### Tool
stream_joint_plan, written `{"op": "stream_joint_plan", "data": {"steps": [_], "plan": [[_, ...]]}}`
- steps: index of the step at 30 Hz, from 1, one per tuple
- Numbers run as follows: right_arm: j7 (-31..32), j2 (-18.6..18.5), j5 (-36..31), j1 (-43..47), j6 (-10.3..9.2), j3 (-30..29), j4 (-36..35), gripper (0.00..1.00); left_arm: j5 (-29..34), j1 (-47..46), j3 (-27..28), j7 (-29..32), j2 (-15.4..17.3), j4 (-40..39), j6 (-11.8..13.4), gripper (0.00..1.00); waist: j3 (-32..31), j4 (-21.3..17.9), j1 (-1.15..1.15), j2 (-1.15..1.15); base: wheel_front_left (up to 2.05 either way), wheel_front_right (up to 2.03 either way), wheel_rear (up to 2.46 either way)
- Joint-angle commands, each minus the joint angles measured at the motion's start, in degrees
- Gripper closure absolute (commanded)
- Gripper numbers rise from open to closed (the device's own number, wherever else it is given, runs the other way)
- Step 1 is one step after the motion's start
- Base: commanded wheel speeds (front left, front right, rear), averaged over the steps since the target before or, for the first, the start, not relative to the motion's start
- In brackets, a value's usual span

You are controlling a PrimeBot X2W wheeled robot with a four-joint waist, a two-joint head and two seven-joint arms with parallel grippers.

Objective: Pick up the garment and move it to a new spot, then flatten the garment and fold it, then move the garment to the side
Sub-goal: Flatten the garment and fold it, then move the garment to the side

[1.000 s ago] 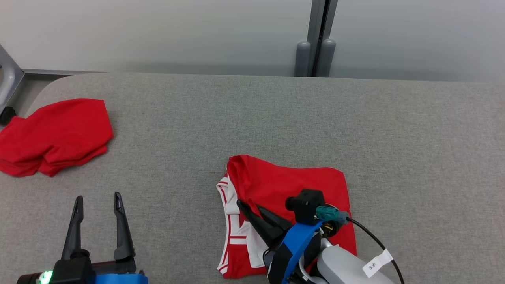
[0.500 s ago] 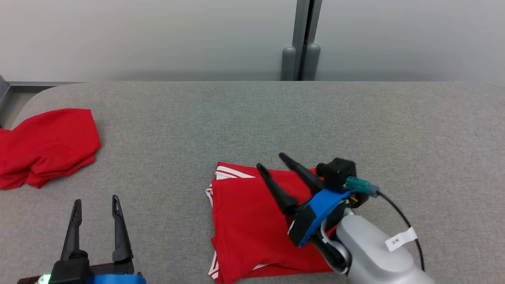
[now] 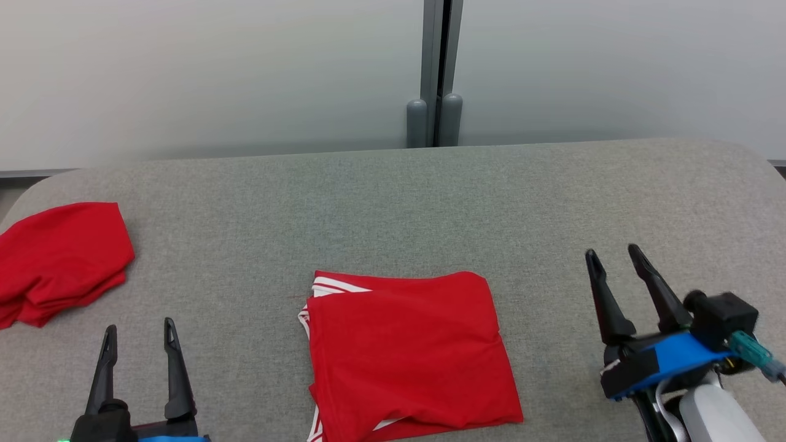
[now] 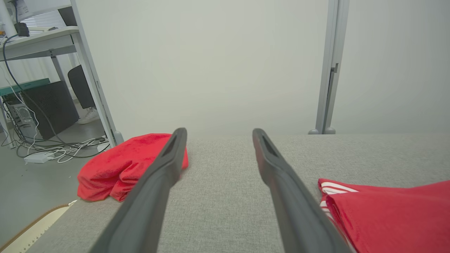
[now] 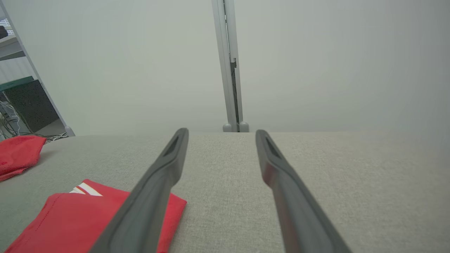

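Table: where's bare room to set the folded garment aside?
Barest: the far strip of the table behind the folded garment, running into the right end past the right gripper. Also open: the stretch between the folded garment and the red pile, ahead of the left gripper. Crowded: the left end under that pile.

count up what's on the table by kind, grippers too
garments: 2, the folded garment and the red heap
grippers: 2, left gripper and right gripper, both open
total: 4
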Motion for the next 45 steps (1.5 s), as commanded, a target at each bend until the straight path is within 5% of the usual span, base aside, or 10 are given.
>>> {"op": "stream_joint_plan", "data": {"steps": [1, 16, 45], "plan": [[-0.3, 0.3, -1.0, 2.2, 0.01, -1.4, -1.3, 0.00, -0.3, 0.6, 0.3, -0.2, 0.5, 0.1, 0.4, 0.00, -0.5, -0.4, 0.00, 0.00, 0.00, 0.00, 0.00], [2.5, 5.6, -8.4, 16.7, 0.01, -8.6, -11.3, 0.00, -1.2, 2.6, 0.1, 2.5, 1.5, -0.9, 0.5, 0.00, -2.9, -0.8, 0.00, 0.00, 0.00, 0.00, 0.00], [9.0, 7.8, -12.6, 19.5, 0.01, -10.1, -17.7, 0.00, -3.8, 4.1, -1.6, 14.1, 3.6, -7.2, -0.6, 0.00, -3.3, 0.4, 0.00, 0.00, 0.00, 0.00, 0.00]]}}
